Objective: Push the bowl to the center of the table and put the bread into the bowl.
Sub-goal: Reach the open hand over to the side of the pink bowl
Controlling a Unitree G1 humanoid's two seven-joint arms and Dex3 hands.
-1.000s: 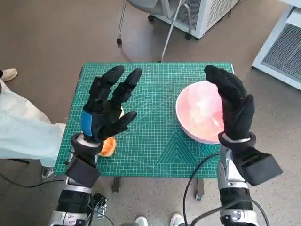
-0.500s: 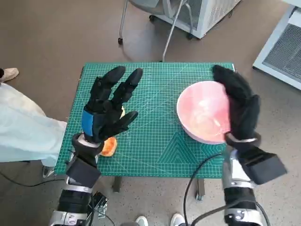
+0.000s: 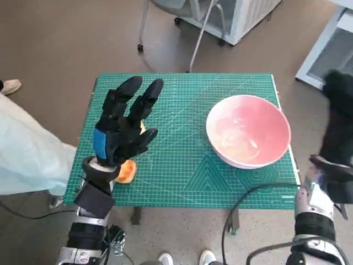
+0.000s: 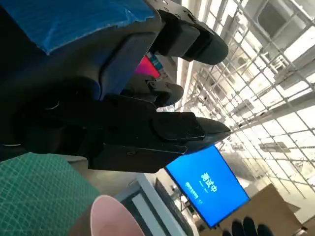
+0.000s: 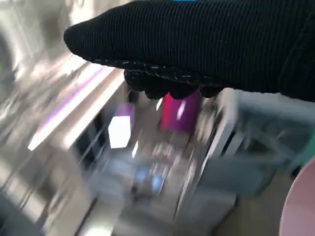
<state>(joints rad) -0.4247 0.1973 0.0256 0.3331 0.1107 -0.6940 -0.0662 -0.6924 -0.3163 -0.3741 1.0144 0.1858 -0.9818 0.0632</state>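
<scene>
You are at the first step: the pink bowl (image 3: 248,130) sits toward the right side of the table (image 3: 182,187), not yet at its center. Your right robot hand (image 3: 340,113) is blurred off the table's right edge, apart from the bowl; I cannot tell how its fingers lie. Bring it against the bowl's outer wall and push inward. Your left robot hand (image 3: 126,122) hovers with fingers spread and empty above the bread (image 3: 127,171), which lies near the table's left front edge.

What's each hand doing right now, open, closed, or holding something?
Left hand: open, fingers spread above the mat, holding nothing.
Right hand: blurred beyond the table's right edge; cannot tell.
</scene>
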